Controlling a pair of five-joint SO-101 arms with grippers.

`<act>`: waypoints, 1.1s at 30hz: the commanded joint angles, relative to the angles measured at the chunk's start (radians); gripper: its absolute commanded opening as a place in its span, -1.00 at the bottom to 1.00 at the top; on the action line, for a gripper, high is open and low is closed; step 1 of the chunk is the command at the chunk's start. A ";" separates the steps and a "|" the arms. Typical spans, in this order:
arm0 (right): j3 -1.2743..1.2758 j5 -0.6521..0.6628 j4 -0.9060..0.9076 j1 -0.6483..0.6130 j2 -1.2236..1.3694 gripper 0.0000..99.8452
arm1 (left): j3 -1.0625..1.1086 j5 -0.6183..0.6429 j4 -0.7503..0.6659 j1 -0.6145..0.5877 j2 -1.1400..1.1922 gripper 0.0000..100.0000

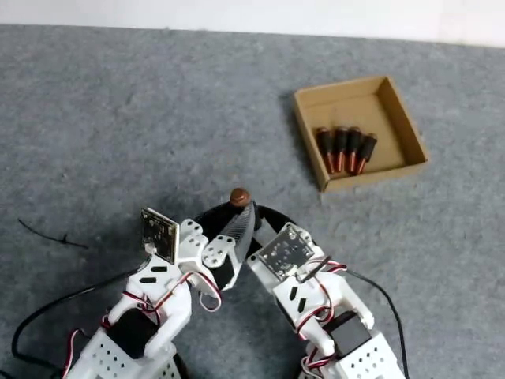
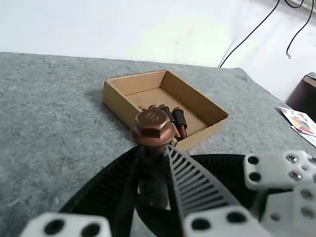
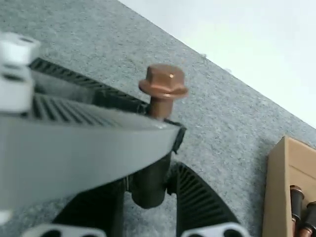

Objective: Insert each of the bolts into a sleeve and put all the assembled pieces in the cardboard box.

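Observation:
A copper hex-head bolt (image 1: 239,197) stands upright between both grippers near the front middle of the mat. My left gripper (image 2: 153,173) is shut on the bolt (image 2: 152,126) just below its head. Its shaft runs down into a dark sleeve (image 3: 148,185), and my right gripper (image 3: 148,197) is shut on that sleeve from below. The bolt's head (image 3: 164,84) stands clear above the left gripper's ribbed finger (image 3: 89,128). The cardboard box (image 1: 394,106) lies at the back right and holds several assembled pieces (image 1: 345,148) side by side.
Grey mat covers the table. A thin black wire (image 1: 51,234) lies at the left. The arms' cables trail along the front edge. Printed cards (image 2: 298,121) lie off the mat beyond the box. Open mat stretches between the grippers and the box.

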 commanded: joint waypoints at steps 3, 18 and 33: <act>0.137 0.012 -0.031 0.012 -0.018 -0.99 | 0.018 -0.011 0.021 -0.035 -0.001 -0.79; 0.139 0.009 -0.031 0.128 -0.018 -0.99 | -0.012 0.095 0.034 -0.189 -0.002 -0.25; 0.137 0.009 -0.048 0.223 -0.018 -0.99 | -0.051 0.183 0.037 -0.377 -0.001 -0.35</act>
